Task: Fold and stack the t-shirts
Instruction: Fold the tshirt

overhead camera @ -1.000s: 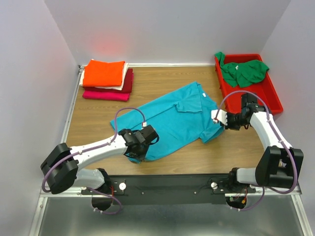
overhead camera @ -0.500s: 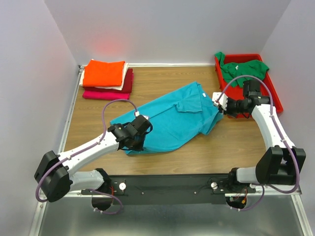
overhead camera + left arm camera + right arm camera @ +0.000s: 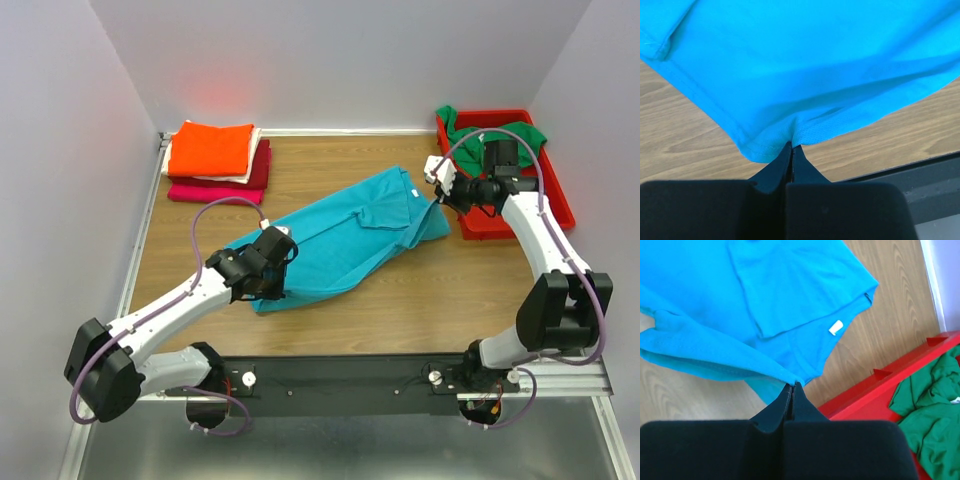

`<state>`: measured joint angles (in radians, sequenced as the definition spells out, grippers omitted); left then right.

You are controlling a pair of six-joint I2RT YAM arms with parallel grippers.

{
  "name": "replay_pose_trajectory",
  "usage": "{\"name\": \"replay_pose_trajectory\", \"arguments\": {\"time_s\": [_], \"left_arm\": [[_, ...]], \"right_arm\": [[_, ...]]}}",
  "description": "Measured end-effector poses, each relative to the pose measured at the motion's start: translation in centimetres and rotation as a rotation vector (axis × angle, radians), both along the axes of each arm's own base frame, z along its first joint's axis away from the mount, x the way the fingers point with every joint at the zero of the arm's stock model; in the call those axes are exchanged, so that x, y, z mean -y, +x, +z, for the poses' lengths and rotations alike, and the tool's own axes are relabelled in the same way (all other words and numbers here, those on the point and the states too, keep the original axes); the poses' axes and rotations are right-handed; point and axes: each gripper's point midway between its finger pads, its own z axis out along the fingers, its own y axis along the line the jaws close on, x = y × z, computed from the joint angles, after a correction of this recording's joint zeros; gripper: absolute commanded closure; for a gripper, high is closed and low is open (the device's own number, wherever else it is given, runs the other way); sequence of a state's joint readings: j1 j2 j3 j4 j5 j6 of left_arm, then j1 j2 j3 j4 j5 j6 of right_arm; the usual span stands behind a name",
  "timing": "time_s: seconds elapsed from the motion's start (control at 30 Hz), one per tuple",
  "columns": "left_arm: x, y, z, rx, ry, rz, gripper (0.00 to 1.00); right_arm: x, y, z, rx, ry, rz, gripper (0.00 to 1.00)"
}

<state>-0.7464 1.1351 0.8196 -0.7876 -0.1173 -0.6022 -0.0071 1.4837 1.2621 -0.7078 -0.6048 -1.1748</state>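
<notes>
The teal shirt [image 3: 340, 235] lies slantwise across the middle of the counter [image 3: 330, 170], its white neck label [image 3: 836, 327] facing up near the far right corner. Its shape is now narrower than a second ago: the near edge and the right side have been drawn up and away from the arm bases, so the cloth is bunched into a slimmer band instead of spread wide. The left claw [image 3: 266, 290] is clenched on the hem at the near left corner, where the wrist view shows the fabric puckering into the closed tips. It has travelled from close to the front rail toward the middle of the counter. The right claw [image 3: 437, 195] is likewise clenched on a fold of the shirt's right edge, and it has swung from the near right up to just beside the red bin [image 3: 555, 205], with the cloth hanging from its tips in the wrist view. Both arms appear to be carrying one long edge over toward the far side, so I judge the first lengthwise fold to be under way but not yet laid flat. A green shirt [image 3: 500, 140] waits crumpled in the bin. The stack [image 3: 215, 160] of folded shirts, orange on top, sits in the far left corner, well apart from the work.
</notes>
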Motion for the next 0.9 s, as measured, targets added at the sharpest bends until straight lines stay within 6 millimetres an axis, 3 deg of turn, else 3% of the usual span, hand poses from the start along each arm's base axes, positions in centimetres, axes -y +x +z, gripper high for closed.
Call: {"name": "replay_pose_trajectory", "arguments": {"time_s": [0.17, 0.47, 0.9], "left_arm": [[-0.4, -0.2, -0.2, -0.012, -0.012, 0.014, 1.0], [-0.7, -1.8, -1.0, -0.053, -0.051, 0.005, 1.0], [-2.5, -0.9, -2.1, -0.087, -0.009, 0.077, 1.0]], "right_arm": [[-0.3, 2.1, -0.1, -0.006, 0.02, -0.044, 0.99], [-3.1, 5.1, -0.6, -0.014, 0.054, -0.071, 1.0], [-3.5, 10.1, -2.6, -0.034, 0.051, -0.166, 0.99]]}}
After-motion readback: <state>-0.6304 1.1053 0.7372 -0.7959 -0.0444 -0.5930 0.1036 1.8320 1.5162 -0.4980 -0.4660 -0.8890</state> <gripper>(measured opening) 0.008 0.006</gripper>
